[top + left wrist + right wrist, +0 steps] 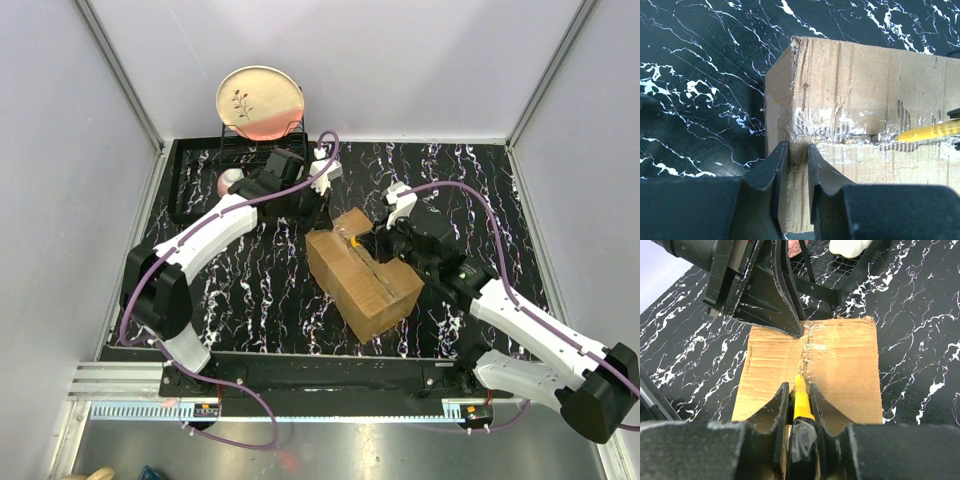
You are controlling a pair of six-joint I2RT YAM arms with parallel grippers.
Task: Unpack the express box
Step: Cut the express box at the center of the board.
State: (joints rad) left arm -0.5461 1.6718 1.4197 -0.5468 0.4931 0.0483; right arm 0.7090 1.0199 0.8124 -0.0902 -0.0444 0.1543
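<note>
The express box (362,272), a brown cardboard carton with a taped top seam, lies at an angle in the middle of the black marbled table. My left gripper (798,150) is at its far end, its fingers closed on the cardboard edge by the seam's end (810,132). My right gripper (799,390) is shut on a yellow utility knife with a black handle (801,405). The knife's tip rests on the torn tape seam (805,352) on the box's top. The left wrist view shows the yellow knife (927,132) at the right, on the seam.
A black wire dish rack (215,165) stands at the back left and holds an upright cream and pink plate (260,100). A small white and pink cup (230,181) is beside it. Grey walls enclose the table on three sides.
</note>
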